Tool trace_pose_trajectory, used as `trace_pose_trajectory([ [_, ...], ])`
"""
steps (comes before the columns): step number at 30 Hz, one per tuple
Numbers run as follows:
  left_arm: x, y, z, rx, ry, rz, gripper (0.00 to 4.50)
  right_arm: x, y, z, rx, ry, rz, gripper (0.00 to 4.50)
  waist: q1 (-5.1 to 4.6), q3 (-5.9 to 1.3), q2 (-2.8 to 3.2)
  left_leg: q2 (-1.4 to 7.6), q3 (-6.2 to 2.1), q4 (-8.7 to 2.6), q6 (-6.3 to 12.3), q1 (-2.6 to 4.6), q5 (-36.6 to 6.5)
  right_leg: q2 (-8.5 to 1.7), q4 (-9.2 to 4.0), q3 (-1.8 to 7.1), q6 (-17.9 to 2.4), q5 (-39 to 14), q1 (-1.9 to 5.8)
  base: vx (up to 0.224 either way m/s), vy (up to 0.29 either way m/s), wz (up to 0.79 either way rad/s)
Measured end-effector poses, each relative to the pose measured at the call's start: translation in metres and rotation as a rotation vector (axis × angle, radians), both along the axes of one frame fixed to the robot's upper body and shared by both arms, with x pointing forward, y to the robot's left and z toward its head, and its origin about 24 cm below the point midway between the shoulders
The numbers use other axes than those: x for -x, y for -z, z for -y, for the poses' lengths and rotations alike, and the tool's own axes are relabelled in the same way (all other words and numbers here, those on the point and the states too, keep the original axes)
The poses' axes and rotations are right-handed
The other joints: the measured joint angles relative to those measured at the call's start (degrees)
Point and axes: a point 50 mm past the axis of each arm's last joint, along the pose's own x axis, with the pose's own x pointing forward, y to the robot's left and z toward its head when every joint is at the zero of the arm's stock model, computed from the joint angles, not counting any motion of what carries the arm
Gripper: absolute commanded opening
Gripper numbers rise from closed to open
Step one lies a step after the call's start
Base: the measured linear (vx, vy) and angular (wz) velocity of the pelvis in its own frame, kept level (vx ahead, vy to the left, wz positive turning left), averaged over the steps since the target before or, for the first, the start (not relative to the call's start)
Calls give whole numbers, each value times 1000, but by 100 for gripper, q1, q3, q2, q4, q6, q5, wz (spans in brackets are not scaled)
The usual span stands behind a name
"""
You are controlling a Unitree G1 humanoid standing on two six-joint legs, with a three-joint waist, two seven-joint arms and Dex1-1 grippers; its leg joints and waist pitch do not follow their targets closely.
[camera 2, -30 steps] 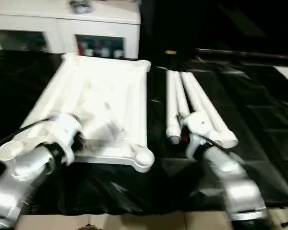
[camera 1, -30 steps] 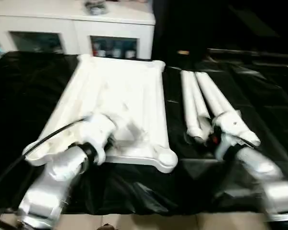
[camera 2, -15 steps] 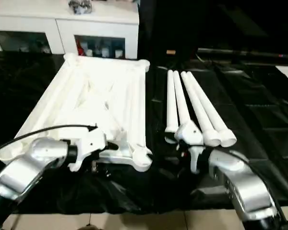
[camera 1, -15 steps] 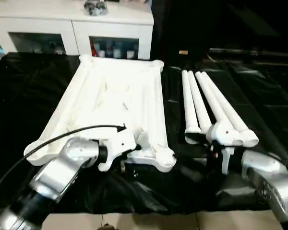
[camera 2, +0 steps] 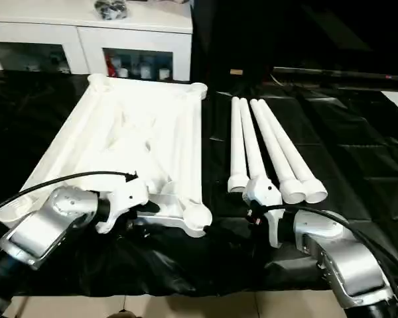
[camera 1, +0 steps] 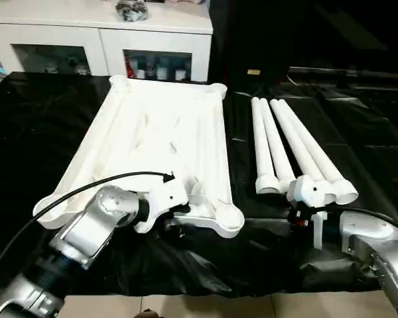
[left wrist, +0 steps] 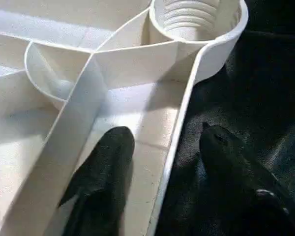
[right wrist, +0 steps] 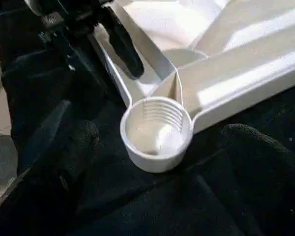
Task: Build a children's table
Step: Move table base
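At the near rim of the upturned tabletop (camera 1: 159, 132), the left gripper (left wrist: 160, 152) straddled the edge, fingers apart, one inside, one outside. Beside the corner socket (right wrist: 156, 130), the right gripper (right wrist: 157, 162) hung wide open, empty; four legs (camera 1: 288, 142) lay alongside.

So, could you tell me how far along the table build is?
Early. Done: the tabletop lies ribbed side up, sockets exposed. In hand: the left gripper straddles its near rim. Left: all four legs lie loose beside it; the open right gripper holds none.
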Motion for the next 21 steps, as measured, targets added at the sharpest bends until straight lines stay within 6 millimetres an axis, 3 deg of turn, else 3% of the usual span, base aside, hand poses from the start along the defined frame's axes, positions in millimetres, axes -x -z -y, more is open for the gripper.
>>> trace_pose_trajectory([
  [4, -2, -1, 2, -1, 0, -3, 177, 0, 7, 3, 5, -9, -22, 450, 20, 2, -5, 0, 2, 0, 9, -1, 6, 0, -1, 0, 0, 0, 0, 0, 0, 0],
  [6, -2, -1, 2, -2, 6, -8, 177, 1, 7, 2, 4, -17, -25, 450, 22, 3, -6, 1, 3, 0, 10, -2, 6, -1, -1, 0, 0, 0, 0, 0, 0, 0],
  [21, -2, -1, 6, -30, 30, -3, 60, 0, 9, 2, 26, -20, -2, 450, 20, 3, -6, 2, 11, 0, 29, -3, 18, -2, -4, 2, -2, -1, -1, 0, 0, 0],
])
